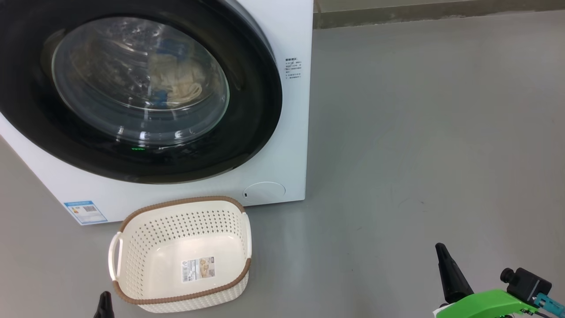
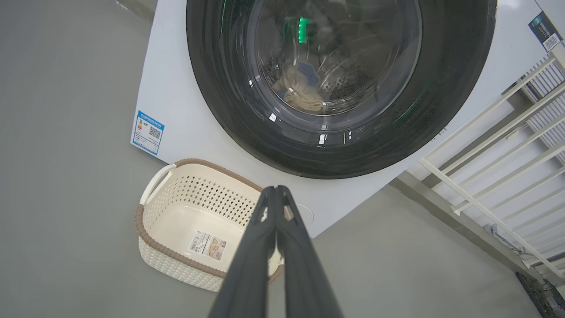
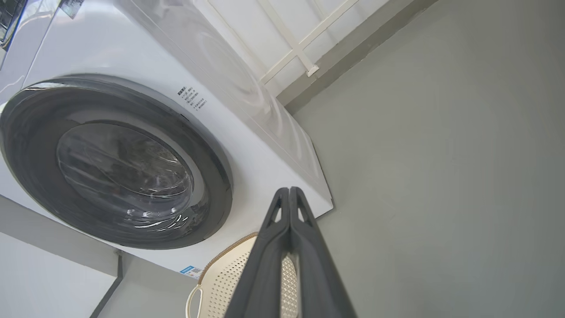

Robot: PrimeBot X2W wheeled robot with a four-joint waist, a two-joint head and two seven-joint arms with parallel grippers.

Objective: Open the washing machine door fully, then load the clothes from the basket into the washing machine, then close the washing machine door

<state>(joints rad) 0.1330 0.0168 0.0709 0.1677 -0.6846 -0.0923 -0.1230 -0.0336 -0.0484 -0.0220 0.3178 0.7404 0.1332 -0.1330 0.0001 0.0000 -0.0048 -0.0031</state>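
Washing machine door sits flush on the washing machine, with the clothes lying in the drum behind the glass. Basket stands on the grey floor just in front of the machine, below the door. Left gripper and right gripper are both clenched tip to tip, grasping nothing, clear of basket and door.

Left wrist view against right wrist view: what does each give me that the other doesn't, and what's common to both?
Left wrist: the clothes lying behind the glass, the basket floor bare but for a sticker, and the shut left gripper. Right wrist: the washing machine side panel, the small print on its front, and the shut right gripper. Both: the washing machine door closed, with the basket before it.
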